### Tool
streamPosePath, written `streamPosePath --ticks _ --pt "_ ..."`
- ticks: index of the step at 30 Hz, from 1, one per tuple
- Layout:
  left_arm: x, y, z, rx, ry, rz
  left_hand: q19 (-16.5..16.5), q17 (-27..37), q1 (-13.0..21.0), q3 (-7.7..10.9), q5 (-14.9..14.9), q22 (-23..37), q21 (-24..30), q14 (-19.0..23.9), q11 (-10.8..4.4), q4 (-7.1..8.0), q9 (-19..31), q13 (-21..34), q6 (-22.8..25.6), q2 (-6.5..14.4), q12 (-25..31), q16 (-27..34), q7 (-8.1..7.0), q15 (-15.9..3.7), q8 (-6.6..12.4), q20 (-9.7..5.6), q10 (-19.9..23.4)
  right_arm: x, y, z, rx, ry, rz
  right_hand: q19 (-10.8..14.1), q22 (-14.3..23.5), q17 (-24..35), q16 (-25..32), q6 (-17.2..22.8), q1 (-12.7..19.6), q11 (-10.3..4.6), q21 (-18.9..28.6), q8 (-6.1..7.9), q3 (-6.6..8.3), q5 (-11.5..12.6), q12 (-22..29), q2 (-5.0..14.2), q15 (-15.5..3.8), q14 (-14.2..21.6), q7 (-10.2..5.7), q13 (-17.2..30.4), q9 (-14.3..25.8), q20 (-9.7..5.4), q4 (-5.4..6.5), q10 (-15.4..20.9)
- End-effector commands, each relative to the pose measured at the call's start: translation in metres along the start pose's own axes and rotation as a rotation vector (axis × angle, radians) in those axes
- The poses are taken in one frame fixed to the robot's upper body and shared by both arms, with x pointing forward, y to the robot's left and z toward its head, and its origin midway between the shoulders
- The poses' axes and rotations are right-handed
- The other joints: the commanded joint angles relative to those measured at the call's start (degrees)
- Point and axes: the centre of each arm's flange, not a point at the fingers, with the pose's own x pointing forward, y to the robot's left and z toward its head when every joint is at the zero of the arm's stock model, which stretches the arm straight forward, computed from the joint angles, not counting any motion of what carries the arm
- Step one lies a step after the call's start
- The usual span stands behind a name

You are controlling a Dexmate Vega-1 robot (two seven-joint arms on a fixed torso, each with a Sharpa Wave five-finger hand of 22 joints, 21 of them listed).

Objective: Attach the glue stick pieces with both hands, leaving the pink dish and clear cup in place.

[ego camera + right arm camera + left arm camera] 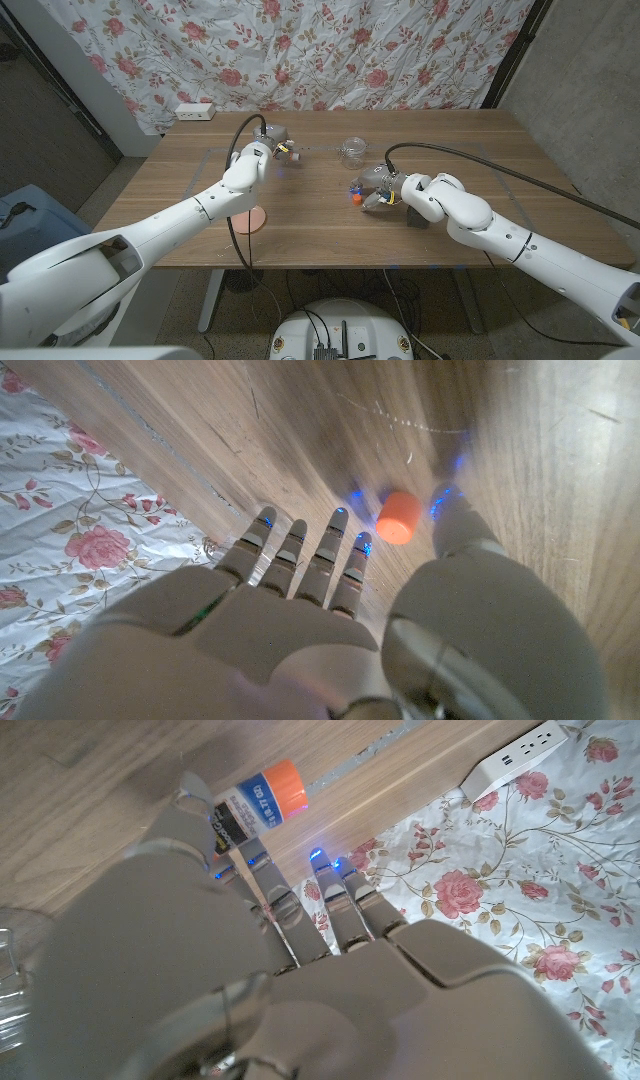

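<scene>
My left hand (272, 142) is over the far left-middle of the table and grips the glue stick body (293, 153). In the left wrist view the stick (252, 800), with a white and black label and an orange end, pokes out past the fingers (340, 900). The small orange cap (357, 198) lies on the table just left of my right hand (388, 190). In the right wrist view the cap (398, 518) sits between the spread fingers (300, 555) and the thumb, untouched. The clear cup (352, 150) stands between the two hands, further back. The pink dish (256, 220) lies near the front, partly under my left arm.
A white power strip (195, 112) lies at the table's far left corner, against the flowered cloth (380, 50); it also shows in the left wrist view (520, 755). Black cables run along both arms.
</scene>
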Motion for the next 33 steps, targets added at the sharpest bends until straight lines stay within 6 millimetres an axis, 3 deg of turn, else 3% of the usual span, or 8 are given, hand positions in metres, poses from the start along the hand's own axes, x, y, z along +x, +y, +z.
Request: streamPosePath --ticks 1,14,25,33 --pt "0.0007 0.0011 -0.0003 0.001 0.001 -0.003 0.05 0.11 -3.34 0.66 0.27 0.31 0.21 0.74 1.56 0.23 0.21 0.92 5.92 3.67 0.40 -0.19 5.26 -8.85 0.43 -1.55 7.54 0.0025 0.0060 0.0010 -0.002 0.001 -0.044 0.92 0.19 0.23 0.93 2.38 1.56 -0.84 0.02 0.99 -0.35 0.09 0.42 0.06 -3.72 1.54 -0.01 -0.31 0.20 -0.48 0.06 2.29" --pt "0.0023 0.0017 0.0011 0.010 -0.006 -0.001 0.08 0.07 -3.69 0.93 0.30 0.31 0.22 0.95 1.58 0.24 0.15 0.92 5.92 3.74 0.39 -0.25 5.19 -8.86 0.29 -1.57 7.56 0.0052 0.0075 0.0022 -0.014 -0.001 -0.057 1.93 0.20 0.40 2.15 7.65 3.87 -2.30 -0.19 2.76 -0.81 0.07 -0.03 0.93 -5.79 4.13 -0.09 -1.28 0.14 -1.20 0.17 7.41" --pt "0.0021 0.0013 0.0007 0.017 -0.003 -0.004 0.06 0.02 -3.97 1.20 0.32 0.31 0.21 1.10 1.57 0.20 0.31 0.91 5.90 3.76 0.35 -0.33 5.16 -8.92 0.31 -1.58 7.48 0.0073 0.0064 0.0026 -0.023 -0.013 -0.072 2.43 0.20 0.72 3.40 13.01 6.27 -2.49 -0.32 4.58 -1.42 -0.19 -0.68 2.21 -7.97 6.43 -0.12 -1.50 0.18 -1.75 0.27 11.89" --pt "0.0039 0.0012 0.0013 0.017 -0.009 -0.005 0.04 0.00 -4.07 1.38 0.32 0.30 0.21 1.11 1.58 0.14 0.39 0.92 5.96 3.74 0.34 -0.39 5.16 -8.91 0.35 -1.56 7.48 0.0093 0.0063 0.0010 -0.018 -0.013 -0.069 3.04 0.20 0.98 4.25 16.04 6.90 -2.53 -0.27 5.64 -2.23 -0.24 -1.03 2.61 -8.17 7.89 -0.13 -1.48 0.24 -2.07 0.48 14.53"
